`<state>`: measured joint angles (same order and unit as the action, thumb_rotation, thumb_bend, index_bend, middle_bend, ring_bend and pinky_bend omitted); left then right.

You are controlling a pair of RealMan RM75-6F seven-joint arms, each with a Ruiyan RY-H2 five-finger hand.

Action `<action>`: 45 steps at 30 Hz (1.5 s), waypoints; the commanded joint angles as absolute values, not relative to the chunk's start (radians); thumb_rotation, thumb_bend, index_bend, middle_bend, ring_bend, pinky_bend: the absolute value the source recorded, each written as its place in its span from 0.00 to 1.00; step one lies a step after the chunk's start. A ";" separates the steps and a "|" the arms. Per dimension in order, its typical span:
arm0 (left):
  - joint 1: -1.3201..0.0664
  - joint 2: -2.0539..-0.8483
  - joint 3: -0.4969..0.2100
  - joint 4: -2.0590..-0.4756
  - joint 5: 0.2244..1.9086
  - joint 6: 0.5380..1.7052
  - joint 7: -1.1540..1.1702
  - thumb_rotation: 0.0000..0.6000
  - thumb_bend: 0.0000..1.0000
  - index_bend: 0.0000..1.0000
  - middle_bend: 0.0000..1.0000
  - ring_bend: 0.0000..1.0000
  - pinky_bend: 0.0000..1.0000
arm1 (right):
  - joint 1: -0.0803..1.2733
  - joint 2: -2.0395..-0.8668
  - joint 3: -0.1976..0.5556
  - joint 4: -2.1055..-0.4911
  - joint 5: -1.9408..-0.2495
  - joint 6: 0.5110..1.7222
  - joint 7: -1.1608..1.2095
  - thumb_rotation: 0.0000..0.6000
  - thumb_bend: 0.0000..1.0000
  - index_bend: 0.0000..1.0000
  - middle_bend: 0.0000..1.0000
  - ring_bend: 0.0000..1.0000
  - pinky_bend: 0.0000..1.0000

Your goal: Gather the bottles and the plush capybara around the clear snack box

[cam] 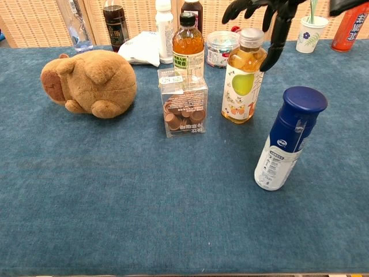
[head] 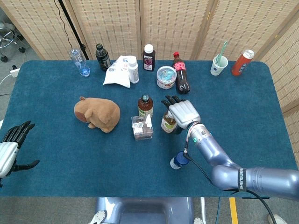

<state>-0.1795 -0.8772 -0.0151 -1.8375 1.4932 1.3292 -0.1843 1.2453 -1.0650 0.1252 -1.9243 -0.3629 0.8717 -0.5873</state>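
Note:
The clear snack box stands mid-table. An amber tea bottle stands just behind it. An apple juice bottle stands upright to its right. My right hand hovers over that bottle's cap with its fingers spread, holding nothing. A blue-capped white bottle stands nearer the front. The plush capybara lies left of the box. My left hand hangs open over the table's left edge.
Along the back edge stand a dark bottle, a white bottle, a purple juice bottle, a cola bottle, a round tub, a white bag, a cup and a red can.

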 commanded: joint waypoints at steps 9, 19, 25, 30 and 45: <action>-0.183 -0.871 -0.009 -1.830 1.509 1.320 -0.200 1.00 0.15 0.00 0.00 0.00 0.00 | 0.993 -0.744 0.108 -2.174 -0.737 0.841 -0.366 1.00 0.00 0.00 0.00 0.00 0.05; -0.183 -0.875 -0.007 -1.837 1.506 1.318 -0.186 1.00 0.15 0.00 0.00 0.00 0.00 | 0.844 -0.653 0.111 -2.160 -1.053 0.635 -0.068 1.00 0.00 0.00 0.00 0.00 0.04; -0.185 -0.878 -0.009 -1.840 1.498 1.314 -0.176 1.00 0.15 0.00 0.00 0.00 0.00 | 0.817 -0.659 0.129 -2.166 -1.154 0.598 0.007 1.00 0.00 0.02 0.00 0.00 0.13; -0.185 -0.877 -0.008 -1.840 1.499 1.313 -0.175 1.00 0.15 0.00 0.00 0.00 0.00 | 0.818 -0.704 0.135 -2.148 -1.181 0.593 0.012 1.00 0.00 0.04 0.00 0.00 0.15; -0.176 -0.869 -0.007 -1.828 1.508 1.332 -0.210 1.00 0.15 0.00 0.00 0.00 0.00 | 0.873 -0.826 0.101 -2.125 -1.080 0.626 -0.162 1.00 0.00 0.19 0.09 0.09 0.30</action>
